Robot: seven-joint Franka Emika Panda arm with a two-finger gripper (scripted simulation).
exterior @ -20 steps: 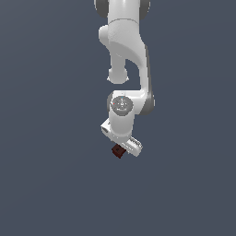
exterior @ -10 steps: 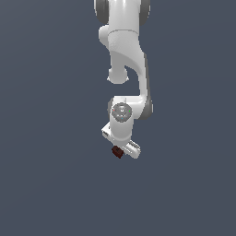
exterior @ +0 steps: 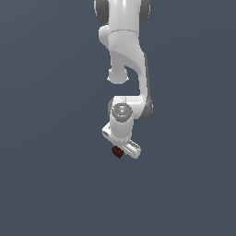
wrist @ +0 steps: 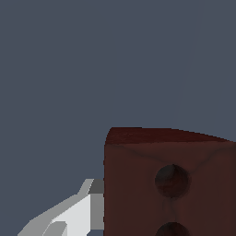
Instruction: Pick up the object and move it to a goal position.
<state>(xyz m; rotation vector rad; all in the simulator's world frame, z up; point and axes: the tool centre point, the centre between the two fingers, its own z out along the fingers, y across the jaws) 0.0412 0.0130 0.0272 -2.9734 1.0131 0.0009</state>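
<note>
The white arm [exterior: 125, 69] hangs down from above against a plain slate-grey backdrop, and everything worth seeing sits at its lower end. Below the round grey joint cap [exterior: 121, 112] the hand piece tilts, its pale bar slanting down toward the exterior view's right. Tucked right under that bar, on its lower side toward the exterior view's left, is the block [exterior: 117, 151], small, dark and reddish-brown, much smaller than the white parts above it.

The pincer [exterior: 119, 150] appears closed onto the block: the block sits hard against the underside of the hand piece with nothing seen beneath it, though from this far off the fingers themselves are too small to make out.

Up close from the wrist, the block [wrist: 169, 184] fills a large corner of the picture. Its face is dark red-brown with two round dark holes, one above the other, the farther one cut off at the picture's edge. One white and grey finger [wrist: 76, 213] lies flush against the block's side, touching it. The other finger is out of sight.
</note>
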